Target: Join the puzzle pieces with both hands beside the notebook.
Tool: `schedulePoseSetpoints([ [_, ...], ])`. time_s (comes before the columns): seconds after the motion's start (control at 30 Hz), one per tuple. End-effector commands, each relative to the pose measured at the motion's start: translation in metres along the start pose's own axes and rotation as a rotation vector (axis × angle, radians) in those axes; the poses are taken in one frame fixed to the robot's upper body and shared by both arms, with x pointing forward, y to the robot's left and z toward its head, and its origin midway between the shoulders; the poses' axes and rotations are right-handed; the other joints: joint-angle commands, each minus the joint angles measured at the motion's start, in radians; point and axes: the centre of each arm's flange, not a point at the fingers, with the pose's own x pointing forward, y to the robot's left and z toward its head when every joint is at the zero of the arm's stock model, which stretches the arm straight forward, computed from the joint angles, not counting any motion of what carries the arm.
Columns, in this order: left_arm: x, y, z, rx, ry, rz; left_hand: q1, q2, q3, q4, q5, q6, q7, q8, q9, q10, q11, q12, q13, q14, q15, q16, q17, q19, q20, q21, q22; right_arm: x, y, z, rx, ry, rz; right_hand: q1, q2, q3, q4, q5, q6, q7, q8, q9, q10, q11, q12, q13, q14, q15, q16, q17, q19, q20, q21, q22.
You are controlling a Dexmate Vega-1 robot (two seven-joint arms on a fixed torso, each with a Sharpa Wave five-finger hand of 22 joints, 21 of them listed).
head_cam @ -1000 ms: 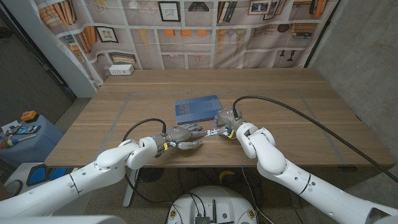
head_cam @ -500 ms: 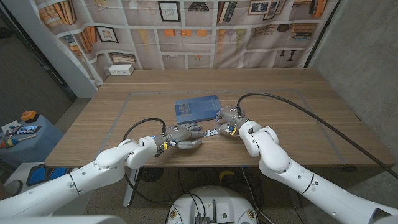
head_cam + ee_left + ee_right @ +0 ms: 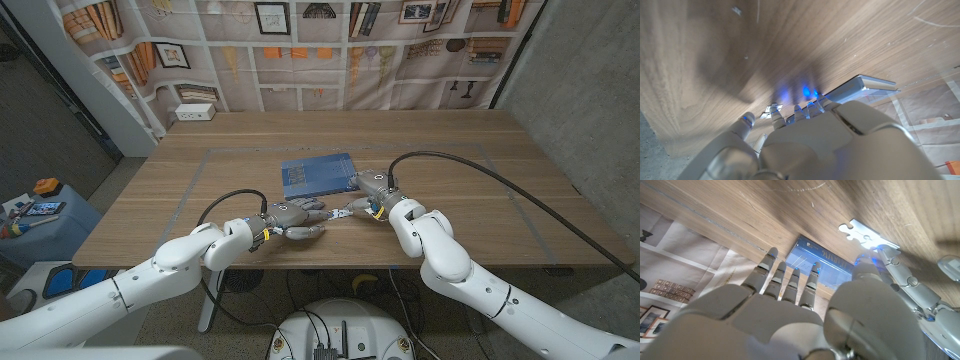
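The room is bright and even, but the table (image 3: 740,60) looks blurry with a soft dark shadow.

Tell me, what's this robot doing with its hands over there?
It is working on small puzzle pieces on the wooden table, just in front of a blue notebook. Its left hand and right hand meet from either side at the pieces. The right wrist view shows a white piece lying flat by the notebook. Whether the pieces are joined yet is unclear.
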Motion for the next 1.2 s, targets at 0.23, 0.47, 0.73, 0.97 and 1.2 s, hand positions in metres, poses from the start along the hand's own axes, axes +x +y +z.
schedulePoseSetpoints([
  [0.23, 0.002, 0.001, -0.001, 0.003, -0.002, 0.001, 0.009, 0.112, 0.010, 0.000, 0.003, 0.073, 0.065, 0.005, 0.002, 0.002, -0.003, 0.003, 0.003, -0.026, -0.066, 0.004, 0.001, 0.009, -0.117, 0.002, 0.000, -0.001, 0.009, -0.008, 0.007, 0.019, -0.070, -0.040, 0.002, -0.016, 0.008, 0.003, -0.030, 0.003, -0.026, -0.002, -0.023, 0.005, -0.001, 0.003, -0.006, 0.010, -0.007, 0.002, 0.003, -0.005, 0.001, 0.003],
  [0.47, 0.003, 0.001, -0.001, 0.003, 0.000, 0.002, 0.009, 0.112, 0.011, 0.000, 0.003, 0.073, 0.065, 0.005, 0.003, 0.002, 0.000, 0.003, 0.003, -0.026, -0.066, 0.004, 0.001, 0.009, -0.117, 0.002, 0.000, 0.000, 0.014, -0.011, 0.003, 0.026, -0.057, -0.069, 0.006, -0.024, 0.017, 0.004, -0.040, 0.004, -0.041, -0.005, -0.034, 0.008, -0.003, 0.001, -0.012, 0.014, -0.012, 0.002, -0.007, -0.014, -0.002, 0.003],
  [0.73, 0.003, 0.002, -0.002, 0.005, 0.001, 0.004, 0.009, 0.112, 0.012, 0.000, 0.003, 0.074, 0.065, 0.005, 0.003, 0.003, 0.000, 0.003, 0.003, -0.025, -0.065, 0.004, 0.001, 0.010, -0.116, 0.003, 0.000, 0.001, 0.020, -0.015, 0.010, 0.031, -0.058, -0.143, 0.019, -0.045, 0.045, 0.003, -0.097, 0.017, -0.090, -0.009, -0.073, 0.015, -0.011, -0.004, -0.046, 0.023, -0.031, 0.001, -0.018, -0.024, -0.003, 0.003],
  [0.97, 0.003, 0.001, -0.002, 0.005, 0.002, 0.002, 0.009, 0.112, 0.013, 0.000, 0.003, 0.073, 0.065, 0.005, 0.003, 0.005, 0.004, 0.003, 0.003, -0.024, -0.065, 0.004, 0.001, 0.012, -0.115, 0.003, 0.000, 0.003, 0.025, -0.016, 0.014, 0.037, -0.055, -0.175, 0.026, -0.054, 0.055, 0.003, -0.116, 0.026, -0.113, -0.011, -0.109, 0.023, -0.017, -0.009, -0.072, 0.031, -0.045, -0.002, -0.030, -0.026, -0.006, 0.002],
  [1.2, 0.004, 0.002, -0.002, 0.005, 0.001, -0.003, 0.009, 0.113, 0.014, 0.000, 0.003, 0.072, 0.065, 0.004, 0.002, 0.006, 0.004, 0.003, 0.003, -0.022, -0.064, 0.004, 0.001, 0.012, -0.115, 0.003, 0.000, 0.005, 0.030, -0.017, 0.020, 0.049, -0.063, -0.188, 0.029, -0.058, 0.057, 0.003, -0.134, 0.027, -0.128, -0.012, -0.120, 0.023, -0.017, -0.010, -0.081, 0.030, -0.051, -0.004, -0.040, -0.026, -0.008, 0.002],
])
